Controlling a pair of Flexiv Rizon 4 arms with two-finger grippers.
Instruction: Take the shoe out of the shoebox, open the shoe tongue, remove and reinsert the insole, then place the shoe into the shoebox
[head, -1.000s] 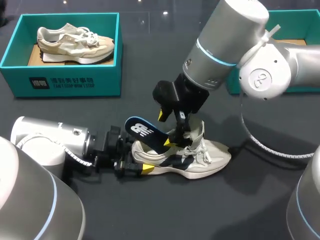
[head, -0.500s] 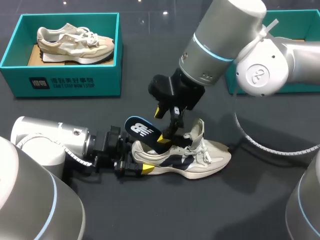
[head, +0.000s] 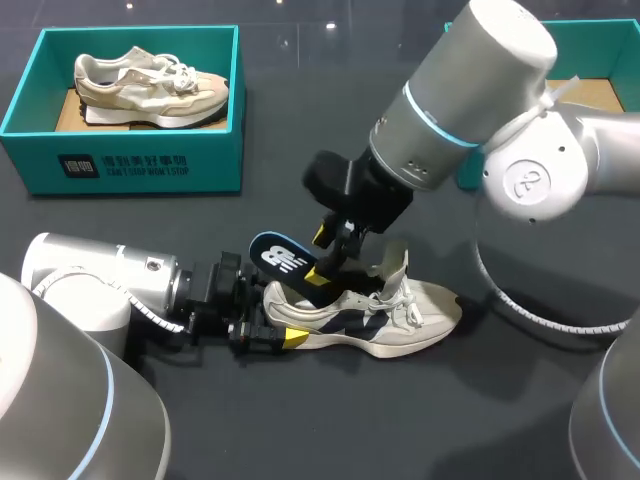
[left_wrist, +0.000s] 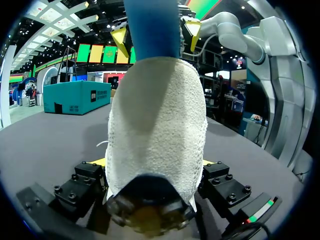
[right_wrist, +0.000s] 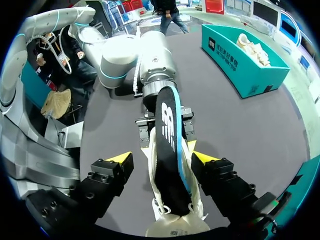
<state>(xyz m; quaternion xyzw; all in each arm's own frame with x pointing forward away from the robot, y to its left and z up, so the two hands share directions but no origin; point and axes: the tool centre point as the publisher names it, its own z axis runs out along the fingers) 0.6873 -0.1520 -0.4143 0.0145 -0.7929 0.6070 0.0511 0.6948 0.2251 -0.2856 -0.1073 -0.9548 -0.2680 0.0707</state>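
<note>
Here, the pale shoe (head: 385, 318) lies on its sole on the dark desk (head: 300, 420), its insole (head: 282, 260) poking up out of it. The left gripper (head: 270, 335) clamps the heel between its fingers. The right gripper (head: 328, 250) hangs above, fingers spread either side of the insole. Another shoe (head: 150, 85) sits in the teal shoebox (head: 140, 165), well apart.

A cream-and-navy shoe (head: 395, 322) is lying on its sole, its heel sitting clamped in the left gripper (head: 265, 328); a dark, blue-edged insole (head: 283, 260) is sticking out of its collar, tilting, between the parted fingers of the right gripper (head: 326, 258).
</note>
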